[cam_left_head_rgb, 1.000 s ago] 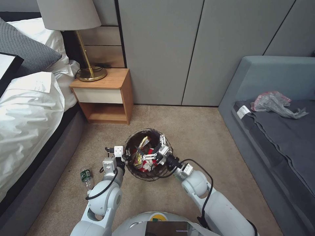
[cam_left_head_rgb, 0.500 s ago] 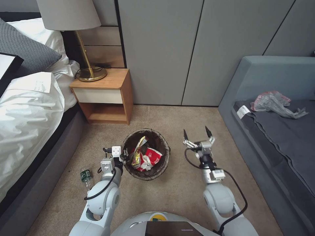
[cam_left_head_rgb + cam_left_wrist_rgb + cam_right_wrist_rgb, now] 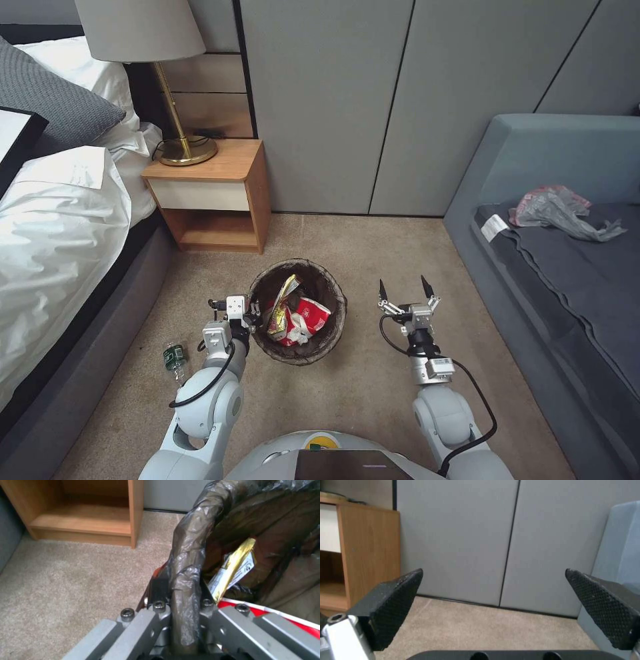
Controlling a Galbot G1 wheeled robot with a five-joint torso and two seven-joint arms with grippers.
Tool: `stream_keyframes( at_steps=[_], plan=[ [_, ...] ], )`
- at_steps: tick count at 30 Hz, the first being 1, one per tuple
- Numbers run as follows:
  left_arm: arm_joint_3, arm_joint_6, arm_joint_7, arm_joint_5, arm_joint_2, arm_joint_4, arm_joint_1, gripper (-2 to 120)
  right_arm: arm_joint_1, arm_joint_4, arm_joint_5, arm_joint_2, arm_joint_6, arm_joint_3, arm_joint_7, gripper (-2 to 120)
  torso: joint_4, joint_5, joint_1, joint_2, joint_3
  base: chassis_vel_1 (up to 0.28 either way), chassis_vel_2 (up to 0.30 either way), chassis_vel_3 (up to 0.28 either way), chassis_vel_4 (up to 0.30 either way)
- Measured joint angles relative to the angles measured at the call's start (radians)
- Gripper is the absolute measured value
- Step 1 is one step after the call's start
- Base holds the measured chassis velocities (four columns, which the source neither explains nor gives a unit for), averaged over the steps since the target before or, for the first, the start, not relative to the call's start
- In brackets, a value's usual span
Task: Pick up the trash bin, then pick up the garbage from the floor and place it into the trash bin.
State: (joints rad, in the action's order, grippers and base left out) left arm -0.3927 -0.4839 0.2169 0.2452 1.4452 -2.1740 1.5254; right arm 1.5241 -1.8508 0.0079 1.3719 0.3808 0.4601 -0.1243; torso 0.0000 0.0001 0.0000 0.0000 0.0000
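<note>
The trash bin [image 3: 331, 288], lined with a dark brown bag, stands on the carpet in front of me. Inside lie a red-and-white cup [image 3: 308, 316], a gold wrapper [image 3: 280, 313] and crumpled white paper. My left gripper [image 3: 252, 319] is shut on the bin's left rim [image 3: 186, 562], the bag pinched between its fingers. To the bin's right, my right gripper [image 3: 403, 289] is open and holds nothing; its black fingertips [image 3: 398, 600] face the grey wall panels. A green bottle [image 3: 175, 357] lies on the carpet to my left, near the bed.
A wooden nightstand [image 3: 213, 193] with a brass lamp [image 3: 175, 100] stands behind the bin. The bed [image 3: 53, 220] runs along the left. A grey sofa [image 3: 567, 267] with a crumpled plastic bag [image 3: 557, 210] sits on the right. Open carpet lies between them.
My right gripper pulled out of the bin, swung to its right and now stands open and empty. The cup and wrappers stay in the bin. The left gripper kept its hold.
</note>
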Motion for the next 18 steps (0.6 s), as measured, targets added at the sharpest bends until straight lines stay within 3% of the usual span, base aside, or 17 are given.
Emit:
stream_keyframes(
  at_steps=[18],
  plan=[
    [0.001, 0.001, -0.004, 0.002, -0.001, -0.017, 0.001, 0, -0.038, -0.004, 0.022, -0.018, -0.019, 0.004, 0.007, 100, 0.0, 0.0, 0.0, 0.0, 0.0, 0.031, 0.033, 0.033, 0.032]
  ],
)
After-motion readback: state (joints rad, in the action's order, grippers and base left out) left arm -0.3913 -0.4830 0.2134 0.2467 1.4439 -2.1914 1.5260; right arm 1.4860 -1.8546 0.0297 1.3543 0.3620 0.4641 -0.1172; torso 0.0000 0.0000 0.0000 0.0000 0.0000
